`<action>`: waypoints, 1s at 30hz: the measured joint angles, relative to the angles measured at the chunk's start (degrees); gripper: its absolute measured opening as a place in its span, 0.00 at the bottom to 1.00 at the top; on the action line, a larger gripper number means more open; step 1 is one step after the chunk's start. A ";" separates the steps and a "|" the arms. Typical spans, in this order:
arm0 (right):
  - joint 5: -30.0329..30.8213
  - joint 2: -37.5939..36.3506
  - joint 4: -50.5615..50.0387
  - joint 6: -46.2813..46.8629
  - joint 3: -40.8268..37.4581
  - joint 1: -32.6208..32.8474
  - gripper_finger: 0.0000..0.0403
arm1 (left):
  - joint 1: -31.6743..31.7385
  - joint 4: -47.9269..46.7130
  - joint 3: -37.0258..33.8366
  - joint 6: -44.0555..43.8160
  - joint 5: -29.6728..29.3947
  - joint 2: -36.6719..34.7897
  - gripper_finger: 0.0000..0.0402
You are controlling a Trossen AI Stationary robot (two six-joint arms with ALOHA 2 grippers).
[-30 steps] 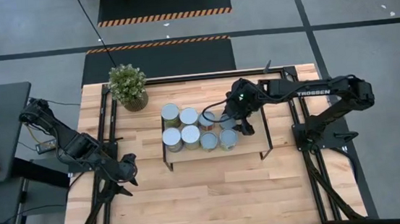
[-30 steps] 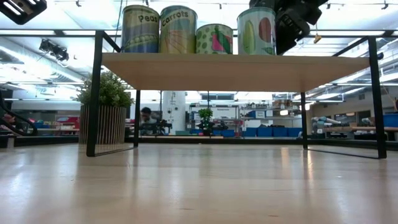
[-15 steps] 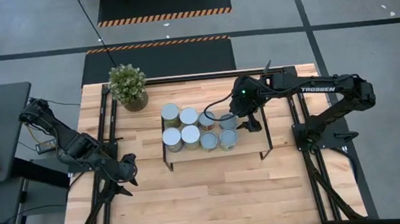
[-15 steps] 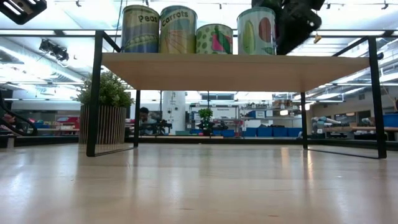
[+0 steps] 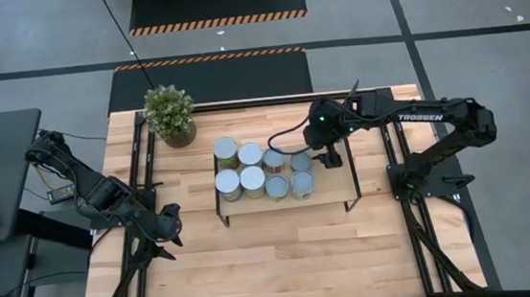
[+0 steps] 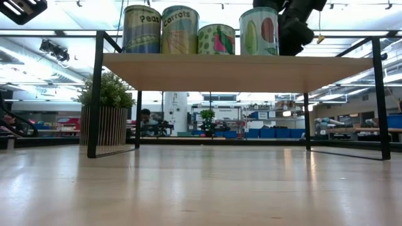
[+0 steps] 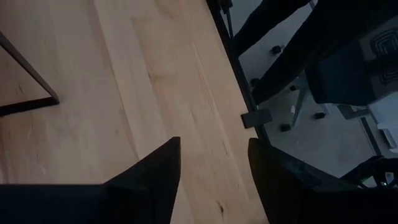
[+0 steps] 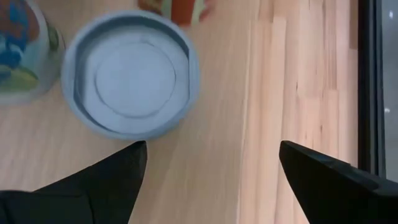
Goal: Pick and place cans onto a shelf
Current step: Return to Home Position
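Nearest, front-left of the table [image 5: 256, 265]: the left gripper [image 5: 169, 224] hangs high over the wood, well apart from the shelf. Its fingers are partway apart with nothing between them. Its wrist view shows plain boards below.

Mid-table: the shelf [image 5: 332, 189], a light board on black rod frames, long side running across the table. All eight cans [image 5: 252, 179] stand upright on its left and middle part, two rows of four, close together. Front row as read from table height, left to right: Peas can [image 6: 142, 28], Carrots can [image 6: 180, 29], a shorter can [image 6: 217, 39], a corn-pictured can [image 6: 259, 31].

Just beyond: the right gripper [image 5: 331, 156] hangs above the shelf, just beside the right end of the back row, touching no can. Its fingers are spread wide and hold nothing. Its wrist view looks down on a bluish-grey can top [image 8: 127, 74] with shelf board beside it.

Farthest, back-left: the potted plant [image 5: 169, 114], near the shelf's back-left corner, not touching it.
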 joint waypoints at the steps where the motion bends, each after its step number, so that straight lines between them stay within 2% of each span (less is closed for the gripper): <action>1: -0.28 0.05 0.83 0.01 -0.02 0.14 0.93 | 0.00 0.00 0.00 0.00 0.02 0.00 0.48; 6: -1.80 0.04 3.92 0.89 0.00 1.01 0.93 | -0.01 0.02 0.00 0.00 0.01 -0.02 0.48; 12: 0.19 -2.15 -1.18 2.15 -0.02 1.08 0.93 | 0.00 0.02 0.00 0.00 0.02 0.00 0.48; 20: -0.71 -9.12 0.17 12.49 -0.02 1.08 0.93 | -0.01 0.02 0.00 0.00 0.00 0.00 0.48; 24: -3.16 -13.58 3.93 16.31 -0.02 1.03 0.93 | -0.02 0.02 0.00 0.00 0.02 -0.02 0.48; 30: -3.31 -21.84 14.42 25.55 -0.02 0.99 0.93 | -0.02 0.02 -0.02 0.00 0.02 0.00 0.48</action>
